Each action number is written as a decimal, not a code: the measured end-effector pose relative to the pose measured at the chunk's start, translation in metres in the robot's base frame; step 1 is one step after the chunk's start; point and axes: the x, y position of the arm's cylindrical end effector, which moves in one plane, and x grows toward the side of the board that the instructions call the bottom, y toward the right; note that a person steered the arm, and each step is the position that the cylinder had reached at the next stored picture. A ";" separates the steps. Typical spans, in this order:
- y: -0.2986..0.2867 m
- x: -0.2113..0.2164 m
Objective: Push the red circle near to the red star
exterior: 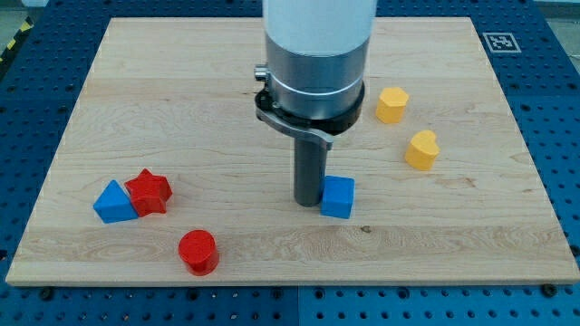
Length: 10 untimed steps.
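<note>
The red circle (198,251) sits near the board's bottom edge, left of centre. The red star (149,192) lies up and to the left of it, touching a blue triangle (114,202) on its left. My tip (308,200) is at the board's middle, well to the right of the red circle and a little above it. The tip stands right against the left side of a blue cube (337,196).
A yellow hexagon (392,104) and a yellow heart-like block (421,149) lie at the upper right. The arm's wide grey body (317,54) hangs over the board's top centre. The wooden board (181,81) ends in blue perforated table on all sides.
</note>
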 end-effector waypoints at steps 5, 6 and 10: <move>-0.048 0.086; -0.080 0.085; -0.209 0.085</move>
